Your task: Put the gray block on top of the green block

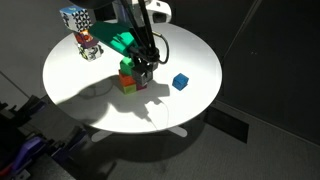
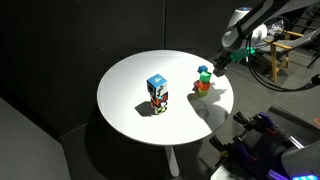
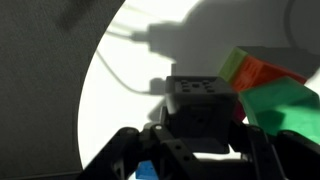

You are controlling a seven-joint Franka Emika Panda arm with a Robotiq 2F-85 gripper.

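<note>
Entry: one moment at the desk (image 1: 200, 50), the stacking job under way.

- Tool (image 3: 205, 135) — mine, clenched on the gray block. The fingers press on two opposite sides, so the underside is free to land flat.
- Gray block (image 3: 203, 100) — in my grip, off the desk, hanging close by the cluster of coloured blocks (image 1: 128, 82). I judge it is carried high so that it clears the neighbours. It is not yet on the green block.
- Green block (image 3: 290, 108) — the target, at the right in the wrist view, touching an orange block (image 3: 265, 72) with a yellow-green one (image 3: 235, 62) just beyond. Whether its top face is bare I cannot tell from here. Packed this tightly, a skewed descent risks knocking the neighbours.
- Blue block (image 1: 180, 82) — alone on the desk, well apart from the cluster, and no part of the job.
- Patterned stack (image 2: 157, 92) — upright, well apart from my arm's path.

Step in hand, by my judgement: line up over the green block, lower squarely, then let go. The carry is mostly done — the placing is left.
</note>
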